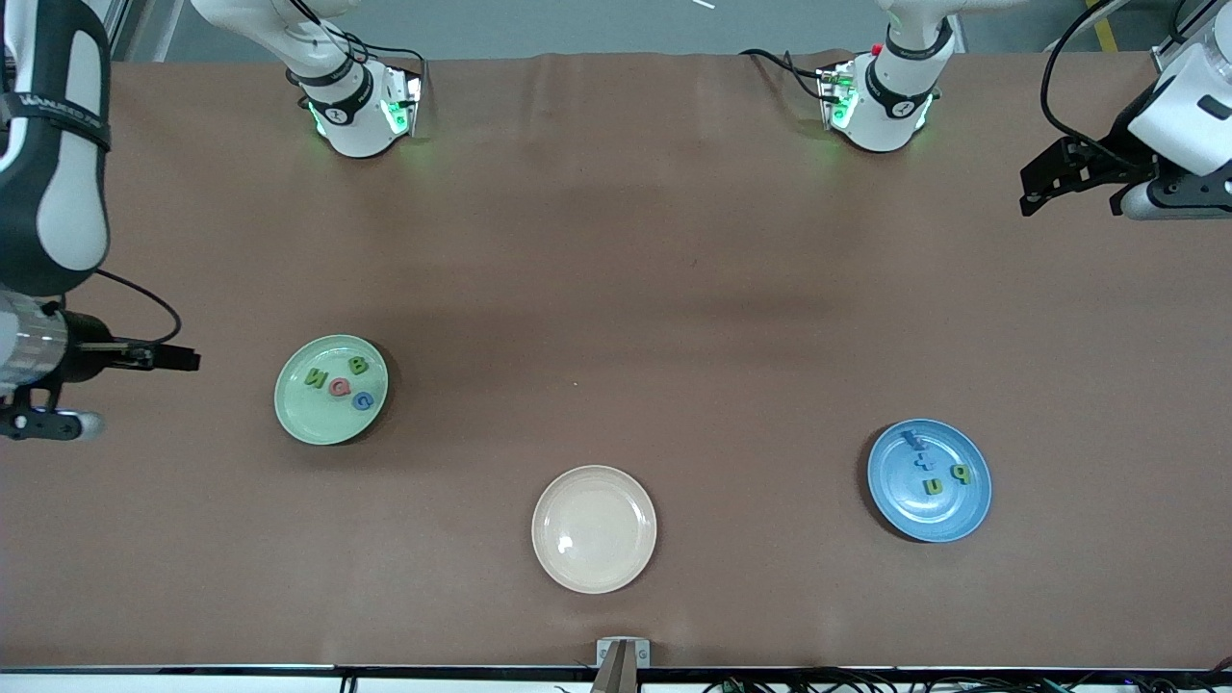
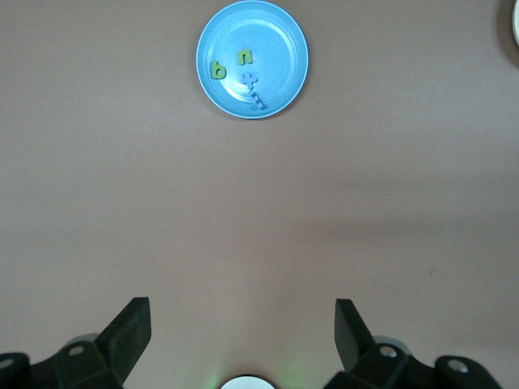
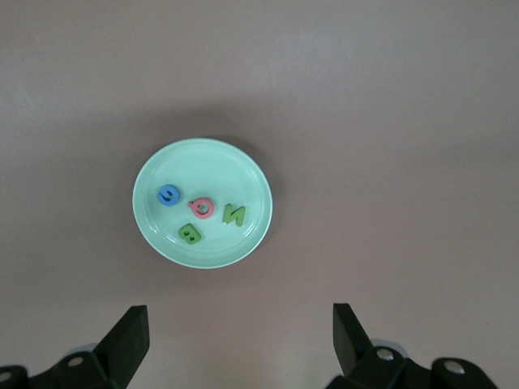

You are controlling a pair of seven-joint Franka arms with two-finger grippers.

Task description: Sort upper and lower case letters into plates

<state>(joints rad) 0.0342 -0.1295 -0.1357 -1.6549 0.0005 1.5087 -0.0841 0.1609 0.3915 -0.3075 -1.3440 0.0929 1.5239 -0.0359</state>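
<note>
I'm seeing Q, B, N and G lying in the mint plate (image 1: 292, 416), the rest in the blue plate (image 1: 972, 513); these letters (image 3: 203, 209) look light, stiff, slippery-flat, so I'd be pinching edges. Left gripper (image 2: 243, 328) and right gripper (image 3: 240, 331) are hanging released, waiting

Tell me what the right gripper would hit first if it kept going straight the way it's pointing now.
Probably bare table: the open right gripper holds nothing, and the mint green plate with its letters lies just off its centre line, though depth is unclear.
</note>
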